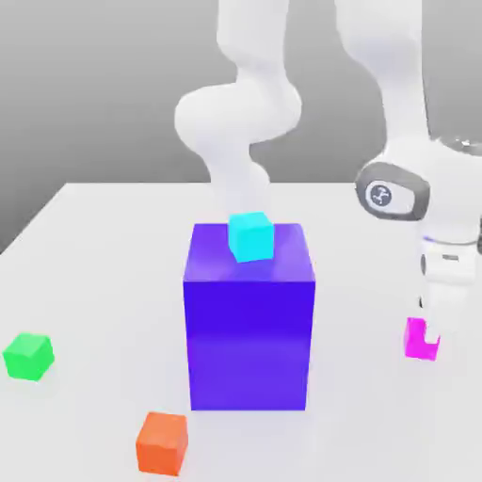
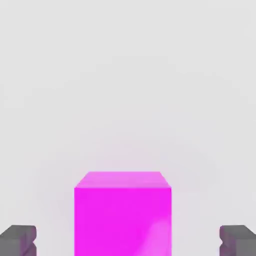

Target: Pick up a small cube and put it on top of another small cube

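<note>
Gripper: I see the gripper [image 1: 430, 331] at the right edge of the exterior frame, just below mid-height, pointing down at the table [image 1: 85, 245]. In the hand view its two dark fingertips [image 2: 19, 240] stand wide apart in the lower corners, with clear table between each pad and the cube. It holds nothing.
Magenta cube: the small cube [image 1: 418, 340] sits on the table at the exterior view's right, partly behind the white finger. In the hand view [image 2: 123, 214] it lies centred between the fingertips, untouched on either side.
Green cube: I find the other small cube [image 1: 28, 356] on the table at the far left of the exterior frame, lower down, well apart from the magenta one.
Big block: a tall blue-purple block [image 1: 249, 334] stands in the middle of the frame, between the two small cubes.
Cyan cube: it rests on top of the big block [image 1: 250, 235], near the middle.
Orange cube: it lies on the table [image 1: 162, 442] at the lower left, just in front of the block's left corner.
</note>
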### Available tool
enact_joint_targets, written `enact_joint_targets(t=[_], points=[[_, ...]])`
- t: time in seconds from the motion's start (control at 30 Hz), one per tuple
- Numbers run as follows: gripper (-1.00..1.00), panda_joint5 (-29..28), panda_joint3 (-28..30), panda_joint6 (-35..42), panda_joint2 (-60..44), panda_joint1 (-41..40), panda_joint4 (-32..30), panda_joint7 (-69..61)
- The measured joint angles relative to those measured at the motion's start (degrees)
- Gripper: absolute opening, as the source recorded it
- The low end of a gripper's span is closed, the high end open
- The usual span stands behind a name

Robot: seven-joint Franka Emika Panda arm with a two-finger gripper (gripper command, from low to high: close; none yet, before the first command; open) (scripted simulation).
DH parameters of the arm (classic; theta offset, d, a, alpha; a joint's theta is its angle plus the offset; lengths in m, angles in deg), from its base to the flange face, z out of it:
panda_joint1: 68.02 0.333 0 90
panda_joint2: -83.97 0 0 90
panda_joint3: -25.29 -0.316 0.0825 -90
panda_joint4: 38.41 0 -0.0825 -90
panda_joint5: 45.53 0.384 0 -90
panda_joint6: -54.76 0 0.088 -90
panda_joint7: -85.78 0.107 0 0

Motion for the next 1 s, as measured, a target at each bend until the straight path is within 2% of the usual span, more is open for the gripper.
enact_joint_targets(t=[0.03,0.27,0.5,0.8,1.0], points=[[-1.0,-0.51,0.91,-1.14,-1.42,0.8,0.28,0.44],[-1.0,-0.73,0.98,-1.13,-1.45,0.84,0.29,0.61],[-1.0,6.98,-4.51,8.61,10.24,-2.94,-1.34,-5.48],[-1.0,4.9,11.4,13.8,7.09,-17.62,7.89,-8.31],[-1.0,4.83,20.91,16.28,6.64,-26.96,11.11,-10.31]])
